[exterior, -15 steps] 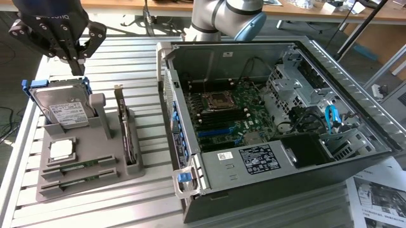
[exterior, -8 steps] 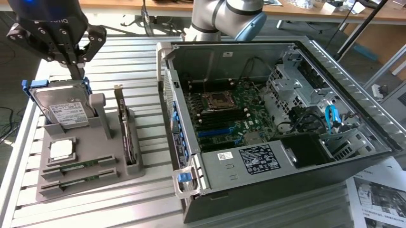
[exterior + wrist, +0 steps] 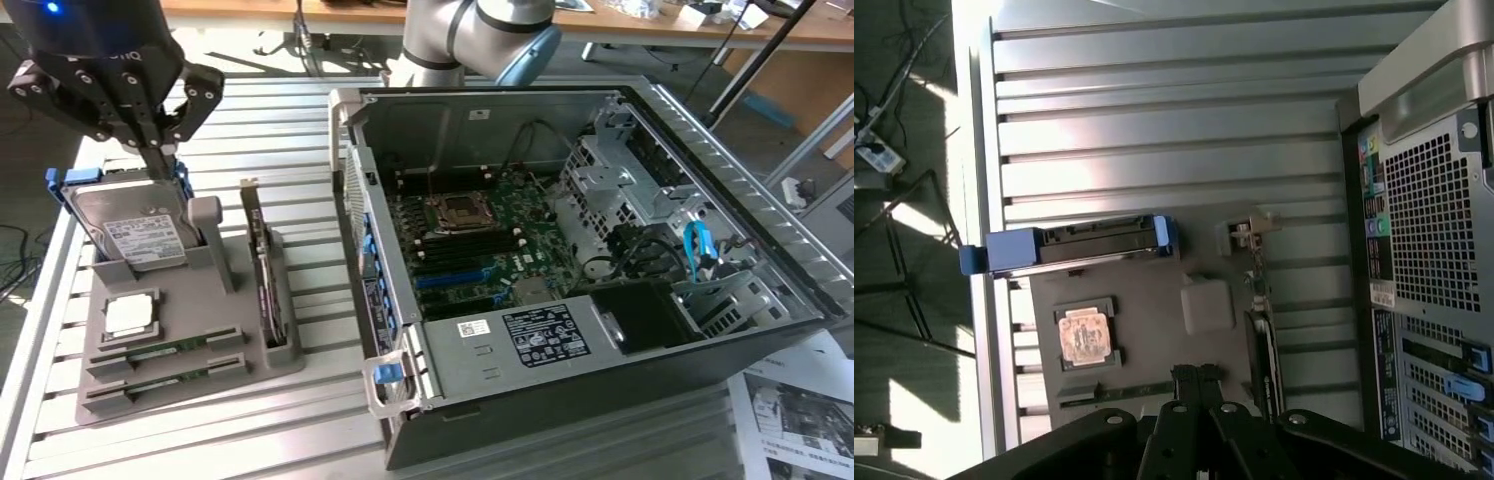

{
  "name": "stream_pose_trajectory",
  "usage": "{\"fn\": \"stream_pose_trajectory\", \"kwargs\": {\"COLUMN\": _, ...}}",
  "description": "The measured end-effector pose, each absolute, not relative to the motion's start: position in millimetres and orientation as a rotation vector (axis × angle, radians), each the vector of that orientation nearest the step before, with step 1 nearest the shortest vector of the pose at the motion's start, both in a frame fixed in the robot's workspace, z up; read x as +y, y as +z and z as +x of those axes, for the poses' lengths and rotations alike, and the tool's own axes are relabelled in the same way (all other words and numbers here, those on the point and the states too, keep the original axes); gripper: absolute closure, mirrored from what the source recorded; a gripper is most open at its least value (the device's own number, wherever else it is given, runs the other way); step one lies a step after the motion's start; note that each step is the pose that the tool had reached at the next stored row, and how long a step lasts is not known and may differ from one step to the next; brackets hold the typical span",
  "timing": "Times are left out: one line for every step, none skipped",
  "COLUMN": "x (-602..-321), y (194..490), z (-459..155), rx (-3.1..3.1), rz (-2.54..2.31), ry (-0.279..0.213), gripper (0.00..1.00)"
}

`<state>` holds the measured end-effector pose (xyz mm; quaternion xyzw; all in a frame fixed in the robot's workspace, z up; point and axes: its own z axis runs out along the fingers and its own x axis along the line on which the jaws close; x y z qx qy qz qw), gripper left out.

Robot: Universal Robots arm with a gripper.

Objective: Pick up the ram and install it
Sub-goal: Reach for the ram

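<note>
Two ram sticks, thin green strips, lie in slots at the front of the grey holder [image 3: 227, 270]: one ram stick [image 3: 171, 352] and a second [image 3: 174, 377] in front of it. In the wrist view a green ram edge [image 3: 1116, 391] shows beside the fingertips. My black gripper [image 3: 163, 160] hangs above the holder's back end, over the hard drive [image 3: 134, 230]. It is shut with nothing between its fingers [image 3: 1189, 385], and stands well above the ram.
The holder also carries a silver processor chip [image 3: 130, 315] and an upright dark expansion card [image 3: 267, 290]. The open computer case [image 3: 747, 180] lies to the exterior view's right, motherboard [image 3: 487, 235] exposed. Slatted metal table [image 3: 294, 120]; papers [image 3: 801, 410] at the front right.
</note>
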<state>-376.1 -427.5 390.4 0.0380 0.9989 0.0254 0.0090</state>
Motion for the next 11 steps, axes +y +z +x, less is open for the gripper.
{"fn": "stream_pose_trajectory", "kwargs": {"x": -429.0, "y": 390.4, "z": -376.1, "rx": 3.12, "rz": 0.119, "ry": 0.079, "gripper": 0.89}}
{"fn": "stream_pose_trajectory", "kwargs": {"x": -431.0, "y": 390.4, "z": -376.1, "rx": 3.12, "rz": 0.119, "ry": 0.079, "gripper": 0.89}}
{"fn": "stream_pose_trajectory", "kwargs": {"x": -432.5, "y": 390.4, "z": -376.1, "rx": 3.12, "rz": 0.119, "ry": 0.079, "gripper": 0.89}}
{"fn": "stream_pose_trajectory", "kwargs": {"x": -434.4, "y": 390.4, "z": -376.1, "rx": 3.12, "rz": 0.119, "ry": 0.079, "gripper": 0.89}}
{"fn": "stream_pose_trajectory", "kwargs": {"x": -435.9, "y": 390.3, "z": -376.1, "rx": 3.12, "rz": 0.119, "ry": 0.079, "gripper": 0.89}}
{"fn": "stream_pose_trajectory", "kwargs": {"x": -438.8, "y": 390.3, "z": -376.0, "rx": 3.121, "rz": 0.119, "ry": 0.079, "gripper": 0.89}}
{"fn": "stream_pose_trajectory", "kwargs": {"x": -441.4, "y": 390.2, "z": -376.1, "rx": 3.12, "rz": 0.119, "ry": 0.079, "gripper": 0.89}}
{"fn": "stream_pose_trajectory", "kwargs": {"x": -444.1, "y": 390.1, "z": -376.1, "rx": 3.12, "rz": 0.119, "ry": 0.079, "gripper": 0.89}}
{"fn": "stream_pose_trajectory", "kwargs": {"x": -446.0, "y": 390.2, "z": -376.1, "rx": 3.12, "rz": 0.119, "ry": 0.079, "gripper": 0.89}}
{"fn": "stream_pose_trajectory", "kwargs": {"x": -447.7, "y": 390.1, "z": -376.1, "rx": 3.12, "rz": 0.119, "ry": 0.079, "gripper": 0.89}}
{"fn": "stream_pose_trajectory", "kwargs": {"x": -449.4, "y": 390.1, "z": -376.1, "rx": 3.12, "rz": 0.119, "ry": 0.079, "gripper": 0.89}}
